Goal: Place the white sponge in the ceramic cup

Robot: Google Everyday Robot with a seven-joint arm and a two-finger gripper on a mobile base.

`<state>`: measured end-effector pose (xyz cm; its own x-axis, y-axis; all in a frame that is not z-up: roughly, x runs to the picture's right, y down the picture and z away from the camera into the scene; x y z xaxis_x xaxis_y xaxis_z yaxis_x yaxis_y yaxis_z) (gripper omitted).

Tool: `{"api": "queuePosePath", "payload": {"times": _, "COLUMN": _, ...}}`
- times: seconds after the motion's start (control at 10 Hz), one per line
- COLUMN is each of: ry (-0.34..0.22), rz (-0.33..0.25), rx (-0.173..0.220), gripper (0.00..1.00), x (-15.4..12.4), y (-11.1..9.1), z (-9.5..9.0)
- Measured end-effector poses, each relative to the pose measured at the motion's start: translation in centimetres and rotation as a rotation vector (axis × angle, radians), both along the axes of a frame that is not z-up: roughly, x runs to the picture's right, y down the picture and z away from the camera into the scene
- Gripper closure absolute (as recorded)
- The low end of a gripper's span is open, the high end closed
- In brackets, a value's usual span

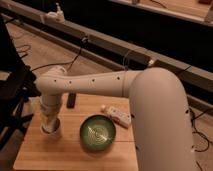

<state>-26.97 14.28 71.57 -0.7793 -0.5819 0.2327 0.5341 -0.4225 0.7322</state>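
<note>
The ceramic cup (54, 133) is a small white cup on the left part of the wooden table (65, 152). My gripper (49, 125) points straight down at the end of the white arm and sits right at the cup's mouth, covering most of it. The white sponge is hidden; I cannot tell whether it is in the gripper or in the cup.
A wide green patterned bowl (98, 132) stands just right of the cup. A white power-strip-like bar (119, 116) lies behind the bowl to the right. A black remote (71, 100) lies at the table's back edge. A dark chair (12, 95) stands left of the table.
</note>
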Motion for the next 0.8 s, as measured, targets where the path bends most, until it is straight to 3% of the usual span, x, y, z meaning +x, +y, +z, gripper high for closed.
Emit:
{"api": "queuePosePath", "payload": {"times": 0.2, "ry": -0.005, "rz": 0.013, "rx": 0.016, "gripper": 0.20, "x": 0.2, "y": -1.0, "z": -0.2}}
{"api": "queuePosePath", "payload": {"times": 0.5, "ry": 0.000, "rz": 0.034, "rx": 0.070, "gripper": 0.20, "x": 1.1, "y": -3.6, "z": -1.0}}
{"api": "queuePosePath", "payload": {"times": 0.7, "ry": 0.008, "rz": 0.093, "rx": 0.131, "gripper": 0.20, "x": 2.2, "y": -7.3, "z": -2.0}}
{"api": "queuePosePath", "payload": {"times": 0.8, "ry": 0.012, "rz": 0.106, "rx": 0.138, "gripper": 0.20, "x": 2.6, "y": -7.9, "z": -2.2}}
